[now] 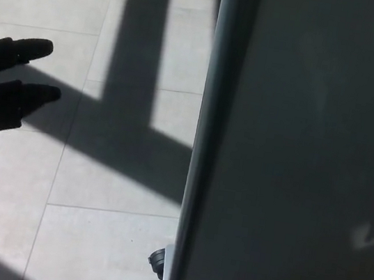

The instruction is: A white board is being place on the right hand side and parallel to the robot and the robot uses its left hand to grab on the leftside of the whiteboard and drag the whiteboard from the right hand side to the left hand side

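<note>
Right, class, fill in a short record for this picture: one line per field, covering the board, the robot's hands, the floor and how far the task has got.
board: large white board with a grey metal frame, filling the right side of the view
board edge: left frame rail, untouched
caster: small black wheel at the board's foot
left hand: black left hand, fingers apart, empty, clear of the board
right hand: partly in view at the bottom right corner
floor: pale tiled floor crossed by dark shadows
task stage: board not yet grabbed
</note>
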You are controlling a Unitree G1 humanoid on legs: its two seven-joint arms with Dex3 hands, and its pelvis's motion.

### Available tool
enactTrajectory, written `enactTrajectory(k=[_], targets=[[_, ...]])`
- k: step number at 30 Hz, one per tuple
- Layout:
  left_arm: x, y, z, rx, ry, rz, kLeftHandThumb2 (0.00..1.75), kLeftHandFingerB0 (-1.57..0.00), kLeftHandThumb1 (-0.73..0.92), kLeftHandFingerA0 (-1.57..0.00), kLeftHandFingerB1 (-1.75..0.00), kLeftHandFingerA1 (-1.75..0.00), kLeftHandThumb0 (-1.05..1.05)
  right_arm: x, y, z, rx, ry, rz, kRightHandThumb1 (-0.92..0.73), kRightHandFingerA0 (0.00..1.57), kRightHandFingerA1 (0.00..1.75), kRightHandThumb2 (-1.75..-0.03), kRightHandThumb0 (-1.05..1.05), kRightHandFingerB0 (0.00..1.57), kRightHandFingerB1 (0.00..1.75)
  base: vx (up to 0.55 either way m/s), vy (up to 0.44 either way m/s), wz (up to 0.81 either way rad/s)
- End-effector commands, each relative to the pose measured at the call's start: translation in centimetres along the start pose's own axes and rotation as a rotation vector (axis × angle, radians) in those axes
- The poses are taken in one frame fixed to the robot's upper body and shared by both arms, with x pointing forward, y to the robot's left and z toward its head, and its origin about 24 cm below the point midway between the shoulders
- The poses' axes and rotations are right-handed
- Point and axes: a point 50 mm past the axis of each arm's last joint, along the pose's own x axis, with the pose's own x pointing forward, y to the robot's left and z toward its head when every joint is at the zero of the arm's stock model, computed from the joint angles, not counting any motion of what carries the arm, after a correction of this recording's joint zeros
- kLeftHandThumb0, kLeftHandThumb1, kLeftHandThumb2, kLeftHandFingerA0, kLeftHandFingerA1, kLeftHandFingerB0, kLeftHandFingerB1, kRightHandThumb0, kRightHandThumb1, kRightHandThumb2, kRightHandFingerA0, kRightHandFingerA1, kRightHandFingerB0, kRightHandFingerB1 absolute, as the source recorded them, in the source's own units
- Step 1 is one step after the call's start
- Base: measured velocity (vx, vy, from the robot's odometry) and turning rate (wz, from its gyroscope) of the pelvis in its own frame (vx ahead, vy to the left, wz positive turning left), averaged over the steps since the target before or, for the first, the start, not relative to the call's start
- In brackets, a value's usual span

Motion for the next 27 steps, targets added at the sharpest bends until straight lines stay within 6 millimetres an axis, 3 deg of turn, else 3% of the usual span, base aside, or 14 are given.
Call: enactTrajectory(k=[1,2,5,6,7,9,11,12,13,17,18,20,21,27], targets=[[1.8,-1.6,1.4,0.054,0.023,-0.089,0.54,-0.32,0.48,-0.31,-0.31,-0.36,-0.36,-0.3,-0.7,0.6,0.0,-0.028,-0.012,-0.65,0.66,0.61,-0.83,-0.46,0.18,0.4,0.0,0.0,0.0],[2.2,-2.0,1.6,0.049,0.045,-0.121,0.82,-0.09,0.25,-0.09,-0.48,-0.5,-0.22,-0.3,-0.7,0.7,0.007,-0.026,-0.002,-0.66,0.6,0.6,-0.84,-0.47,0.17,0.39,0.0,0.0,0.0],[2.7,-2.3,2.0,0.051,0.062,-0.141,0.82,-0.09,0.25,-0.09,-0.48,-0.5,-0.22,-0.2,-0.6,0.9,0.017,-0.026,0.008,-0.66,0.6,0.6,-0.84,-0.47,0.17,0.39,0.0,0.0,0.0],[3.4,-3.1,2.6,0.07,0.068,-0.163,0.52,-0.2,0.39,-0.21,-0.29,-0.32,-0.44,-0.2,-0.6,0.9,0.011,-0.027,0.014,-0.68,0.58,0.59,-0.84,-0.48,0.15,0.38,0.0,0.0,0.0],[3.5,-3.2,2.8,0.084,0.074,-0.18,0.78,0.0,0.17,0.0,-0.46,-0.47,-0.27,-0.2,-0.6,0.9,0.016,-0.027,0.009,-0.81,0.64,0.51,-0.63,-0.39,0.21,0.28,0.0,0.0,0.0],[4.3,-4.0,3.2,0.072,0.099,-0.2,0.72,0.0,0.08,0.0,-0.47,-0.48,-0.26,-0.1,-0.5,0.8,0.01,-0.029,0.003,-0.67,0.6,0.6,-0.84,-0.48,0.16,0.39,0.0,0.0,0.0],[4.6,-4.3,3.4,0.079,0.101,-0.204,0.72,0.0,0.08,0.0,-0.47,-0.49,-0.25,-0.1,-0.4,0.8,0.018,-0.025,0.003,-0.67,0.6,0.59,-0.84,-0.48,0.16,0.39,0.0,0.0,0.0],[4.8,-4.7,3.4,0.065,0.103,-0.211,0.53,-0.08,0.32,-0.11,-0.29,-0.32,-0.46,-0.1,-0.4,0.8,0.008,-0.024,0.003,-0.82,0.65,0.5,-0.64,-0.4,0.21,0.29,0.0,0.0,0.0],[4.9,-4.8,3.5,0.072,0.103,-0.22,0.71,-0.01,0.29,-0.02,-0.36,-0.41,-0.35,-0.1,-0.4,0.8,0.004,-0.023,0.005,-0.81,0.64,0.49,-0.64,-0.41,0.21,0.29,0.0,0.0,0.0],[5.4,-5.4,3.6,0.061,0.114,-0.239,0.53,-0.05,0.28,-0.1,-0.24,-0.32,-0.52,0.0,-0.2,0.9,0.006,-0.027,0.017,-0.83,0.62,0.5,-0.64,-0.39,0.2,0.28,0.0,0.0,0.0],[5.5,-5.6,3.6,0.067,0.116,-0.242,0.54,-0.03,0.27,-0.08,-0.25,-0.32,-0.53,0.1,-0.2,1.0,0.011,-0.027,0.018,-0.68,0.56,0.58,-0.84,-0.48,0.15,0.39,0.0,0.0,0.0],[5.7,-5.9,3.7,0.078,0.121,-0.239,0.52,-0.07,0.33,-0.13,-0.26,-0.3,-0.45,0.1,-0.2,1.1,0.025,-0.028,0.026,-0.69,0.52,0.57,-0.84,-0.48,0.14,0.38,0.0,0.0,0.0],[5.9,-6.4,3.8,0.05,0.12,-0.262,0.69,-0.02,0.29,-0.02,-0.3,-0.32,-0.36,0.2,-0.1,1.2,0.026,-0.032,0.023,-0.84,0.54,0.48,-0.65,-0.39,0.19,0.27,0.0,0.0,0.0],[6.4,-8.5,4.3,0.042,0.123,-0.325,0.71,0.0,0.28,-0.01,-0.32,-0.38,-0.37,0.2,0.0,1.2,-0.003,-0.038,0.02,-0.83,0.61,0.49,-0.65,-0.4,0.19,0.28,0.0,0.0,0.0]])
